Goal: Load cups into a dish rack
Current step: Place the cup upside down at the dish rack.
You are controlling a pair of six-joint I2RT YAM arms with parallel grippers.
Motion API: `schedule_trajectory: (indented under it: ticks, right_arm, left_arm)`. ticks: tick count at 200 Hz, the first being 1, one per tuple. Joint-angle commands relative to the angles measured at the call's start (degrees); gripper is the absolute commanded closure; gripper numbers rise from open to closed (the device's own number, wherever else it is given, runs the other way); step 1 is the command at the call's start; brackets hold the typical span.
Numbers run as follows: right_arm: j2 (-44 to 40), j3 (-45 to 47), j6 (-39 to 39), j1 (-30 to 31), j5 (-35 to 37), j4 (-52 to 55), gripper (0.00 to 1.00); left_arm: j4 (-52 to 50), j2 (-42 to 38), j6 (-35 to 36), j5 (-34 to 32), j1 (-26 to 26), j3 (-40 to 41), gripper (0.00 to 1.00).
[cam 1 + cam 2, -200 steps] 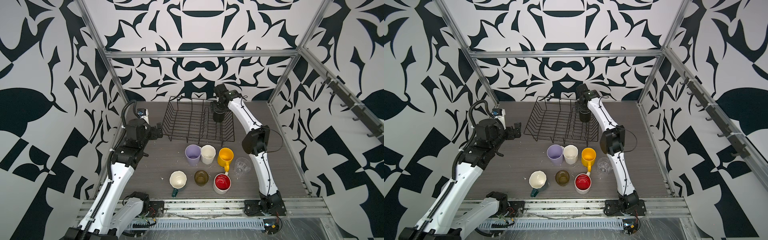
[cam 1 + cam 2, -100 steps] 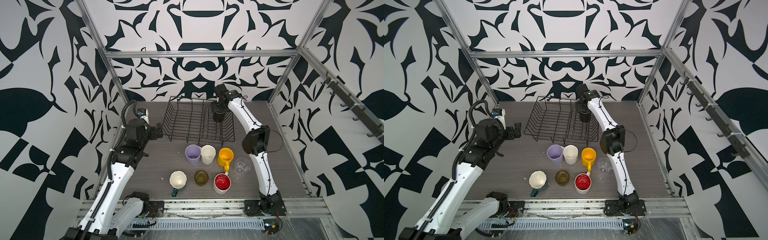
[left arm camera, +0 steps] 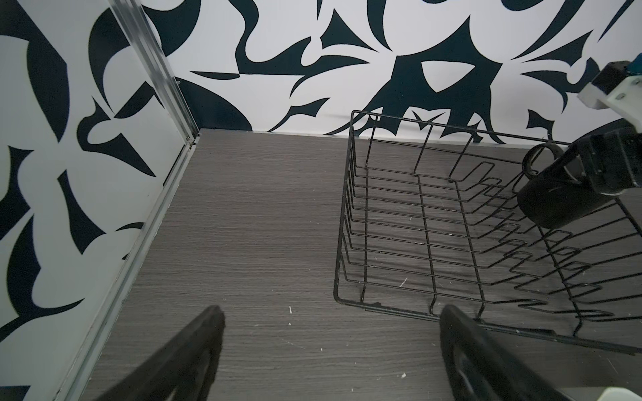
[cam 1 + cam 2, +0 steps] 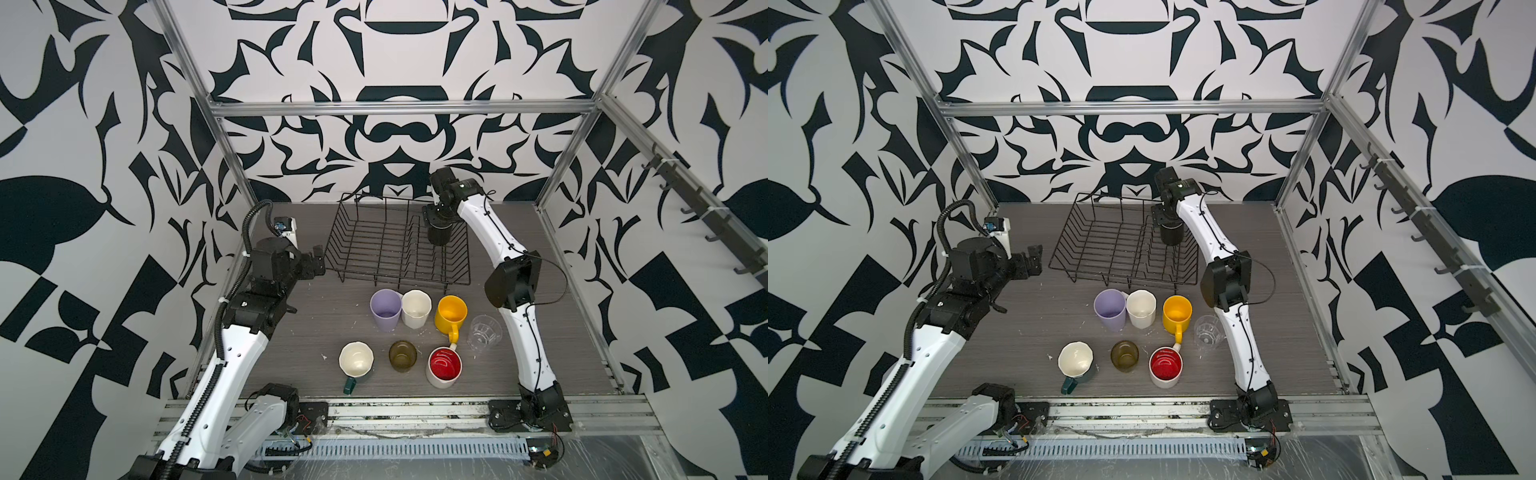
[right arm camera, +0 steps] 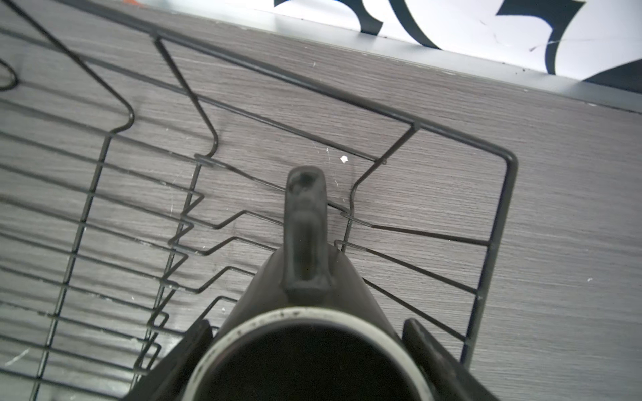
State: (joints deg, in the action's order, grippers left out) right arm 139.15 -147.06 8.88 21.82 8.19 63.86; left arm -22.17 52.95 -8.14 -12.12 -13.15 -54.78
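Observation:
The black wire dish rack (image 4: 395, 278) stands at the back of the table. My right gripper (image 4: 438, 220) is shut on the black mug (image 4: 439, 233) over the rack's far right corner, among the prongs. In the right wrist view, fingers (image 5: 430, 350) flank the mug (image 5: 305, 277), whose handle points away. I cannot tell whether the mug rests on the wires. On the table in front stand the lilac tumbler (image 4: 386, 308), white faceted mug (image 4: 416, 306), yellow mug (image 4: 451, 313), clear glass (image 4: 483, 332), green mug (image 4: 355, 361), olive glass (image 4: 402, 355) and red-inside mug (image 4: 444, 365). My left gripper (image 4: 318, 259) hangs open beside the rack's left end.
Patterned walls and aluminium frame posts (image 4: 232, 166) close in the table on three sides. The right arm's elbow (image 4: 513, 278) hangs just right of the rack, above the clear glass. A metal rail (image 4: 415, 409) runs along the front edge.

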Motion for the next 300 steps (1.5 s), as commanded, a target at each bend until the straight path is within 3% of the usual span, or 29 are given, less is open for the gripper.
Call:
schedule_trajectory:
  ticks: [1, 37, 89, 191, 249, 300]
  right_arm:
    - [-5.73, -2.44, -4.47, 0.15, -1.12, 2.46, 0.75]
    - [-6.17, -5.05, -7.3, 0.16, -3.7, 2.52, 0.81]
    - [-7.27, -5.7, -11.15, 0.19, -5.77, 3.74, 0.83]
    - [-10.98, 2.61, -20.84, -0.02, -11.68, 3.17, 0.87]
    - [-14.59, 9.81, -25.83, -3.13, -17.26, 0.31, 0.89]
    - [-15.54, 12.68, -28.1, -4.08, -17.35, -2.65, 0.9]
  left_arm:
    - [-0.88, -0.03, -0.87, 0.78, 0.23, 0.12, 0.01]
    - [-0.85, -0.29, -0.89, 0.57, 0.31, 0.16, 0.01]
    - [-0.89, -0.13, -0.87, 0.79, 0.4, 0.12, 0.01]
    - [-0.97, -0.39, -0.91, 0.85, 0.49, 0.2, 0.01]
    - [-0.89, -0.35, -1.05, 1.04, 0.49, 0.2, 0.01]
    - [-0.81, -0.21, -1.06, 1.05, 0.49, 0.2, 0.01]
